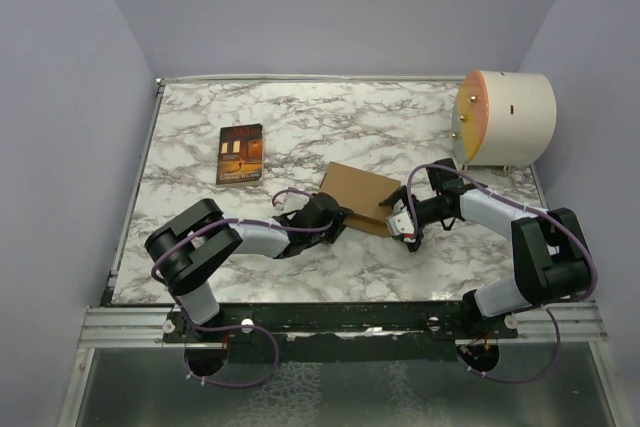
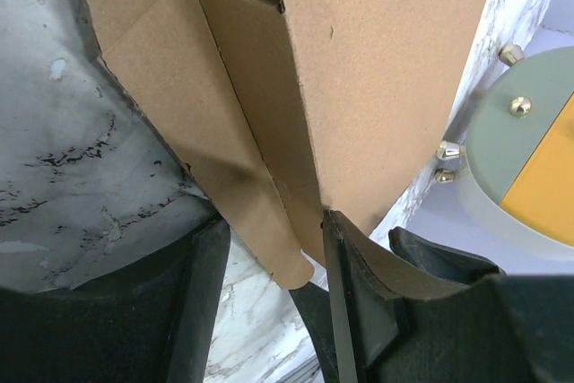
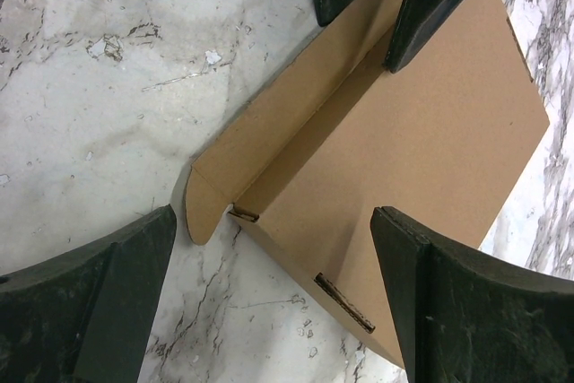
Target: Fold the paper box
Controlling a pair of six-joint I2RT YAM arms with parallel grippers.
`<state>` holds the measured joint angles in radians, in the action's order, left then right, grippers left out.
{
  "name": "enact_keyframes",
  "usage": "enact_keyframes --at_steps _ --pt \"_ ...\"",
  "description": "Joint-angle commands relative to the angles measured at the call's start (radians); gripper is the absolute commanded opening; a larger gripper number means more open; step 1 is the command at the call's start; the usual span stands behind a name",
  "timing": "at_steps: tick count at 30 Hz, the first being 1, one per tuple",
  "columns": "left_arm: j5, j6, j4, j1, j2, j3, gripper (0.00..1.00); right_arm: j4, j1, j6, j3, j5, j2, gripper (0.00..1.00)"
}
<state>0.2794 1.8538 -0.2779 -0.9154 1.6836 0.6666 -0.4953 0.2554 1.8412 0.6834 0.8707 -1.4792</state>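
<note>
The brown cardboard paper box [image 1: 360, 194] lies mid-table as a nearly folded box, one long side flap still sticking out. My left gripper [image 1: 338, 217] is at its near-left edge. In the left wrist view it [image 2: 273, 248] is open, and the flap's rounded tip [image 2: 291, 266] hangs between the fingers, the right finger [image 2: 359, 302] touching the box's fold. My right gripper [image 1: 403, 219] is at the near-right edge. In the right wrist view it [image 3: 273, 221] is open, straddling the box's corner [image 3: 269, 230] above the marble. The left gripper's fingers [image 3: 430, 6] show at the top, either side of the flap.
A dark book [image 1: 240, 154] with an orange cover picture lies at the back left. A large cream cylinder [image 1: 503, 119] lies on its side at the back right, and it also shows in the left wrist view [image 2: 529, 159]. Grey walls enclose the marble table [image 1: 200, 117].
</note>
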Motion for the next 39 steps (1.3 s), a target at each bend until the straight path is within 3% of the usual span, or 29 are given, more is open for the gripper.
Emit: enact_keyframes --at_steps 1,11,21,32,39 --pt "0.011 0.002 0.173 0.018 0.041 -0.034 0.50 0.006 0.007 -0.020 0.005 -0.034 -0.002 0.92" --pt "-0.003 0.011 0.198 0.028 0.040 -0.033 0.49 0.032 0.007 -0.047 0.010 -0.052 0.028 0.93" --pt "-0.018 -0.008 0.214 0.044 0.039 -0.021 0.47 0.014 0.007 0.053 0.061 -0.120 -0.010 0.94" --pt "-0.035 -0.026 0.200 0.056 0.044 -0.015 0.46 0.021 0.007 0.066 0.064 -0.067 -0.003 0.93" --pt "-0.043 -0.028 0.196 0.059 0.044 -0.017 0.46 -0.115 0.007 0.146 0.093 -0.076 -0.001 0.98"
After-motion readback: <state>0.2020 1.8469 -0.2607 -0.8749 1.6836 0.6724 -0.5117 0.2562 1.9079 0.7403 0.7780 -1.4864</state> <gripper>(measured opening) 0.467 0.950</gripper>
